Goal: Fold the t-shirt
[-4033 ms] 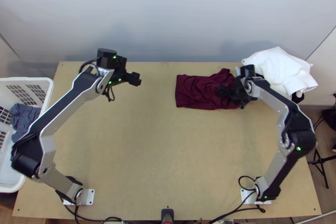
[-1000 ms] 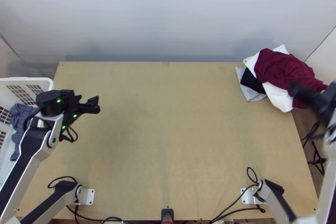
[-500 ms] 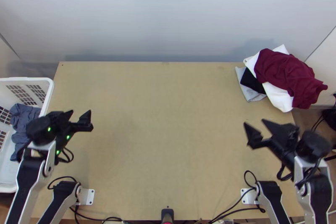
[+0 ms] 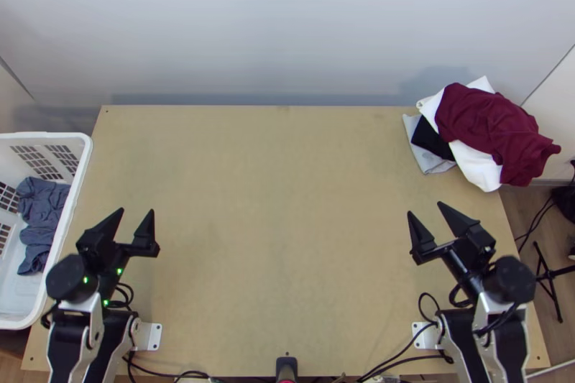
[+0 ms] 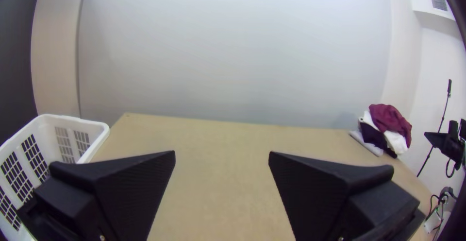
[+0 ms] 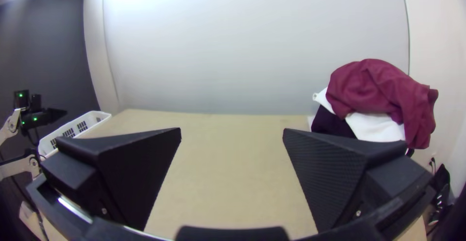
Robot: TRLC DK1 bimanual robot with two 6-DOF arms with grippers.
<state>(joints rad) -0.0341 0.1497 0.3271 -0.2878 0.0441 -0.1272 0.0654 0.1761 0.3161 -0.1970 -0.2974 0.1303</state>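
Maroon t-shirt (image 4: 496, 128): moved since 4.0 s ago from the far middle of the table (image 4: 284, 239) onto the pile at 2 o'clock (12 is the far edge, as the top view shows it). It lies loosely bunched on top, folds hard to count, part of it past the table's side edge.
Right gripper (image 4: 425, 208): drawn back from beside that pile, where it was 1.0 s ago, to between 2 and 3 o'clock, short of the pile. In the right wrist view the right gripper (image 6: 232, 129) has its 2 fingers wide apart, nothing between them.
Left gripper (image 4: 136, 210): between 9 and 10 o'clock over the table, a little nearer 6 than 0.5 s ago. In the left wrist view the left gripper (image 5: 222, 151) also has its 2 fingers wide apart and holds nothing.
Pile: under the t-shirt come a white cloth (image 4: 474, 169), a black cloth (image 4: 429, 140) and a light grey cloth (image 4: 422, 157), the last 2 peeking out toward 9 o'clock.
White basket (image 4: 80, 182): at 9 o'clock, beside the table, with mesh-like openings in its sides.
Slate-blue cloth (image 4: 42, 203): bunched inside the basket.
Black stand (image 4: 550, 279): just outside the table at 4 o'clock.
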